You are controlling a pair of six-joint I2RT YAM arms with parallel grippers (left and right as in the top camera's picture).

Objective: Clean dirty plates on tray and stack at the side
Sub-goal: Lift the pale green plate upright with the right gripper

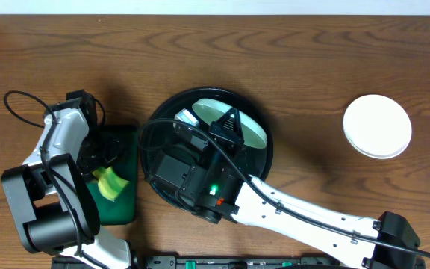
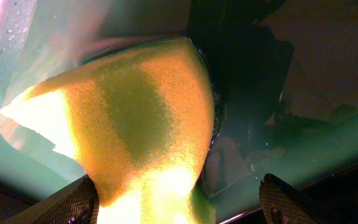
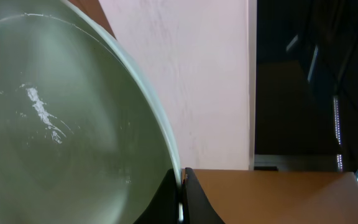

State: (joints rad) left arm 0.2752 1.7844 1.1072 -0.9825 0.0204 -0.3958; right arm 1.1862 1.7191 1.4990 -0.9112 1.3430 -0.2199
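Wood-grain bench carries everything. Right pincer (image 3: 180, 182) is clamped together on the rim of a pale mint round plate (image 3: 55, 112), pinching the near edge only (a thin hold, but enough to lever it). That plate hangs over the far half of the large glossy black round tray (image 1: 266, 161). I judge it is tipped up, since the pale wall (image 3: 210, 81) shows beyond its rim. Whether its far edge touches the tray I cannot tell. Being round, it has no long axis. Its streaked face turns toward the wrist camera, probably held so for wiping or carrying off.

Left pincer (image 2: 179, 202) stands apart, fingers (image 2: 79, 202) either side of a yellow-green sponge (image 2: 135, 106) lying on the small green rectangular tray (image 1: 122, 213), not squeezing it. The sponge's long axis runs away from the fingers.

Well apart, at the bench's right side, rests a white round plate (image 1: 377, 125), likely the stacking spot.
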